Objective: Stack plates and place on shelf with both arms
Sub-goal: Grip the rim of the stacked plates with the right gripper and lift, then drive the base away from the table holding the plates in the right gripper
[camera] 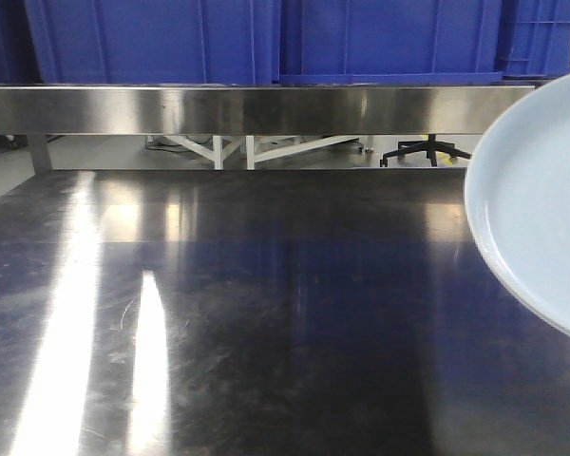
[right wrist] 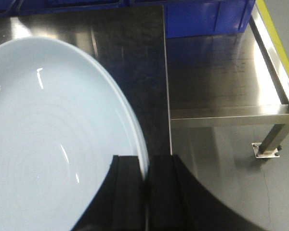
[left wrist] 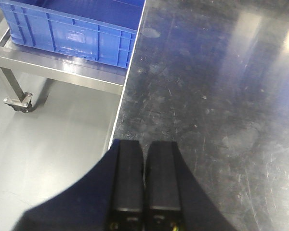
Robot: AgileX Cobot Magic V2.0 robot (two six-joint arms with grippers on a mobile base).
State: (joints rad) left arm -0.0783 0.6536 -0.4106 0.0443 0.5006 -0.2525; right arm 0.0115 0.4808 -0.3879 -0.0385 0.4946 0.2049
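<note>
While pinched at the rim by the right gripper (right wrist: 145, 166), hangs tilted near the right edge of the steel counter (camera: 266, 313) — one pale plate (right wrist: 53, 134). Hovers over the left edge, fingers pressed flat together — left gripper (left wrist: 144, 149).

Front view: low and near level over the table (camera: 266, 332), facing the shelf (camera: 247, 109) and crates (camera: 152, 38) at 12 o'clock, plate (camera: 541, 209) close in at 3 o'clock. Left wrist view: steeply down past the left gripper (left wrist: 144, 149) at 6 o'clock, table edge close below, floor (left wrist: 53, 144) at 9, a crate at 11. Right wrist view: down past the right gripper (right wrist: 145, 166) at 6 o'clock, plate very near at 9, shelf at 2. Shared: table in all three, plate in front and right wrist views
</note>
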